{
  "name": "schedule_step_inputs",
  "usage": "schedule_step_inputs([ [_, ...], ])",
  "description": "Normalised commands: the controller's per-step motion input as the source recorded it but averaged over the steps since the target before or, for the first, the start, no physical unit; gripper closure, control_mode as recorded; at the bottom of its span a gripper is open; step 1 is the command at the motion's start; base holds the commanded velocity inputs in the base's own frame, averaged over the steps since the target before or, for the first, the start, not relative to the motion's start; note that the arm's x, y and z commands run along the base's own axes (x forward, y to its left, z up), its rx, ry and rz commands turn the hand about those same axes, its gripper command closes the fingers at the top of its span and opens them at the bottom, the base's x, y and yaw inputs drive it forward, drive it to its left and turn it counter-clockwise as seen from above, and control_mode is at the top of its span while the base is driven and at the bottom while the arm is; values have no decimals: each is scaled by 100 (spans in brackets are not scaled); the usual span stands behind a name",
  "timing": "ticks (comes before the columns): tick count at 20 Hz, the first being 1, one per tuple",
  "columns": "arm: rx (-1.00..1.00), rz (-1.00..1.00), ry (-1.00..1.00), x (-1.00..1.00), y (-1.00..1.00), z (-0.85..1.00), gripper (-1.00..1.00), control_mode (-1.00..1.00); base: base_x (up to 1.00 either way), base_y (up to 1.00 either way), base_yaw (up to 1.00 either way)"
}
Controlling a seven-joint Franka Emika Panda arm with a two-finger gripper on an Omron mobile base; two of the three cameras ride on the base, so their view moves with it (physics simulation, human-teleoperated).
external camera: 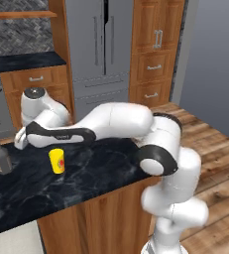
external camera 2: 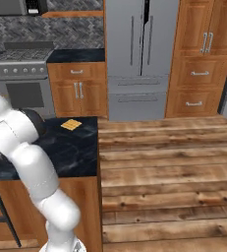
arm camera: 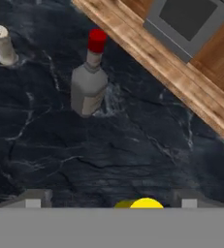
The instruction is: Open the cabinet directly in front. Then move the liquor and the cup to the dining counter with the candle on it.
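On the black veined dining counter (external camera: 101, 163) (arm camera: 133, 145) stands the yellow cup (external camera: 57, 160), upright, with its red mark facing the camera. My white hand hangs above the counter, to the left of it. In the hand view, the cup's rim (arm camera: 143, 203) shows at the bottom, between the wide-apart fingertips of my open gripper (arm camera: 111, 201); nothing is held. The liquor (external camera: 1, 158) (arm camera: 89, 80), a grey bottle with a red cap, stands upright to the cup's left. A short pale candle (arm camera: 2, 43) sits beyond it. I cannot tell which brown unit at the back is the cabinet.
Behind the counter are a stove (external camera 2: 24, 83), a grey fridge (external camera 2: 139, 49) and tall brown doors with bar handles (external camera 2: 207, 42), shut. A small yellow square (external camera 2: 71, 124) lies on the counter's far corner. Wood floor (external camera 2: 164, 172) opens to the right.
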Motion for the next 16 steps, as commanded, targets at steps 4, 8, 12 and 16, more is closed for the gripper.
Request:
schedule_step_inputs([
  [4, 23, 0, -27, -100, -100, 38, -100, -100, 0, 0, 0],
  [8, 28, 0, -13, -100, -100, 0, -100, -100, 0, 0, 0],
  [12, 24, 0, -3, -100, -100, 0, -100, -100, 0, 0, 0],
  [16, 22, 0, -7, -100, -100, -25, -100, -100, 0, 0, 0],
])
